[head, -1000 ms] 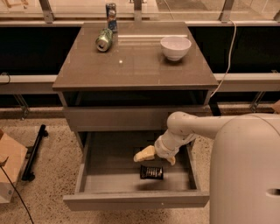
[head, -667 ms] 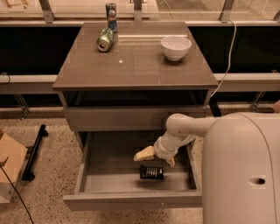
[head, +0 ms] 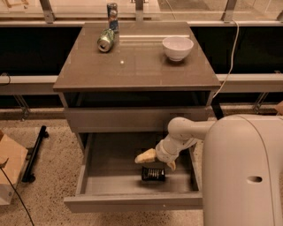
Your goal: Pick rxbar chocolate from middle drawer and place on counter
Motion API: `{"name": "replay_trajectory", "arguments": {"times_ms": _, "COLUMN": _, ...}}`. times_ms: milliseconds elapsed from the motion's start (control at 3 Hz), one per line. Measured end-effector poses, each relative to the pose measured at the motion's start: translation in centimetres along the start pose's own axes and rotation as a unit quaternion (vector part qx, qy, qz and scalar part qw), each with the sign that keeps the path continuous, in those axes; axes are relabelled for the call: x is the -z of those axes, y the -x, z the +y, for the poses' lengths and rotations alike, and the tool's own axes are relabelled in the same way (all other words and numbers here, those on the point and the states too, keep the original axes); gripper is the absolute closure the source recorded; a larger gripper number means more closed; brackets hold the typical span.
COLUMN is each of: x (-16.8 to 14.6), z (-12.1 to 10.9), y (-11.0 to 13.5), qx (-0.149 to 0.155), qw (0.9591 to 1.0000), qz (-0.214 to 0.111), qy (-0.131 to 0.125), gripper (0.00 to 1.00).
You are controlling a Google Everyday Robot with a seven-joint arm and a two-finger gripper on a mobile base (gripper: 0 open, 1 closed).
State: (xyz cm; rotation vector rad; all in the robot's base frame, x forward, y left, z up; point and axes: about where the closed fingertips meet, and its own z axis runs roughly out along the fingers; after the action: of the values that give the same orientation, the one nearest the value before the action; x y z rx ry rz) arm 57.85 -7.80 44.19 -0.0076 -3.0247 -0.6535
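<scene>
The middle drawer (head: 110, 176) is pulled out below the counter (head: 137, 66). On its grey floor, right of centre, lies the rxbar chocolate (head: 153, 174), a small black bar lying flat. My gripper (head: 157, 162) hangs inside the drawer just above the bar's far edge. It is open, with one pale fingertip (head: 145, 156) to the left and the other to the right. Nothing is held between them. The white arm reaches in from the right.
On the counter a green can (head: 105, 39) lies on its side, a tall can (head: 112, 11) stands behind it, and a white bowl (head: 177, 47) sits at the right. My white body (head: 243, 172) fills the lower right. A cardboard box (head: 9, 172) stands on the floor at left.
My body has edged slightly left in the view. The gripper has sunk slightly towards the bar, and the bar stays where it was.
</scene>
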Motion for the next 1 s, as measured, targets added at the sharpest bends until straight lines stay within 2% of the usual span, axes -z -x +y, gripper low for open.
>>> {"name": "replay_trajectory", "arguments": {"times_ms": 667, "x": -2.6, "z": -0.5, "y": 0.5, "qx": -0.033, "qw": 0.999, "qz": 0.003, "qy": 0.031, "gripper": 0.0}}
{"name": "replay_trajectory", "arguments": {"times_ms": 1000, "x": -3.4, "z": -0.5, "y": 0.7, "qx": -0.04, "qw": 0.9986, "qz": 0.005, "qy": 0.036, "gripper": 0.0}}
